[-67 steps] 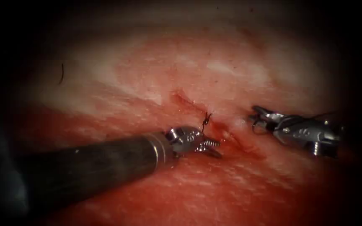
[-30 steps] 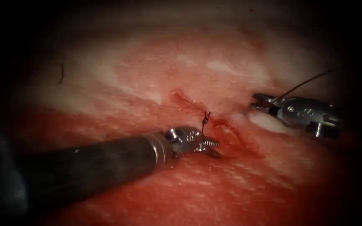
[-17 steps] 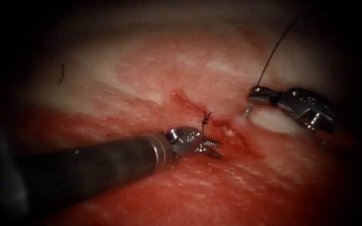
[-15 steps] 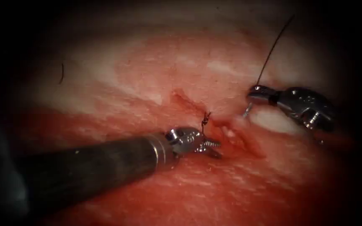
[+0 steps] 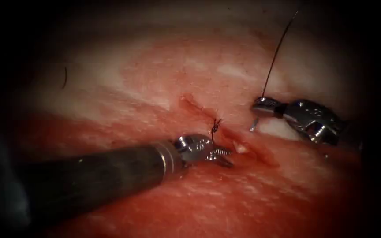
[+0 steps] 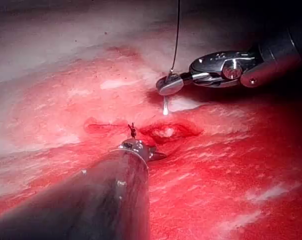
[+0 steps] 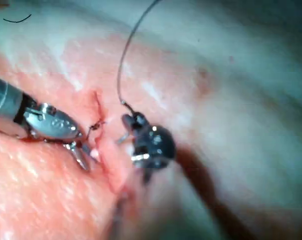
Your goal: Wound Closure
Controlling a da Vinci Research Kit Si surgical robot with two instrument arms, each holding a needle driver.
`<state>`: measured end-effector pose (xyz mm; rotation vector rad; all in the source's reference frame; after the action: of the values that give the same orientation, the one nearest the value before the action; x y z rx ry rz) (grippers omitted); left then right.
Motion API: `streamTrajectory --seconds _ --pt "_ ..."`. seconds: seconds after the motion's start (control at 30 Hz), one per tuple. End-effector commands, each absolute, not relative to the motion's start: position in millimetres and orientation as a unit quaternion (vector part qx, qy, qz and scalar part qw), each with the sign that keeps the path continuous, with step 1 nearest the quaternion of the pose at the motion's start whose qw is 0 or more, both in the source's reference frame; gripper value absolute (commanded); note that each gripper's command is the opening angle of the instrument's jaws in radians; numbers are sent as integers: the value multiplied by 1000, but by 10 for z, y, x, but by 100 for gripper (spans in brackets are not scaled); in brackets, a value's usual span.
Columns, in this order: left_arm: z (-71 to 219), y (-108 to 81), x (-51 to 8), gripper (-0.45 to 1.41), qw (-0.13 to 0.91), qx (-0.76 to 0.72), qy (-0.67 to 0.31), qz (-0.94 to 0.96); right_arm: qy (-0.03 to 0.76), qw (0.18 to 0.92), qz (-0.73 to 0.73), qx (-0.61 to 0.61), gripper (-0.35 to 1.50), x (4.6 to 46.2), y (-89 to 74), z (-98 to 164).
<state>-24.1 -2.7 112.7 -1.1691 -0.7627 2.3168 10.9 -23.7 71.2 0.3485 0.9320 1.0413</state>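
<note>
Needle (image 5: 254, 124) short, bright, clamped in right tool (image 5: 261, 107), thread (image 5: 275, 55) trailing; left tool (image 5: 219, 155) parted, empty.

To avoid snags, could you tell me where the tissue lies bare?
Bare: tissue above the left pincer, open, empty; tissue below the right pincer, shut on the needle near its tail end, outside tissue. Crowded: around cut, knot and thread.

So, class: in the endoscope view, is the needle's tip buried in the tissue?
No: the needle, held in the right tool right of the cut, hangs with its tip free above the tissue.
</note>
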Motion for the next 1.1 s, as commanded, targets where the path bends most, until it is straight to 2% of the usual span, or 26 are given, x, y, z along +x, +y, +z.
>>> streamTrajectory --seconds 0.03,0.67,0.8,1.1 --pt "1133 -31 -248 0 216 -422 -277 836 427 743 488 168 -35 119 -238 717" --pt "1132 -31 -246 0 216 -423 -277 835 389 615 599 335 -35 142 -273 731" --pt "1132 -31 -246 0 216 -423 -277 835 354 552 651 383 -35 143 -274 730" --pt "1133 -31 -246 0 216 -423 -277 836 345 525 641 441 -35 155 -296 728"
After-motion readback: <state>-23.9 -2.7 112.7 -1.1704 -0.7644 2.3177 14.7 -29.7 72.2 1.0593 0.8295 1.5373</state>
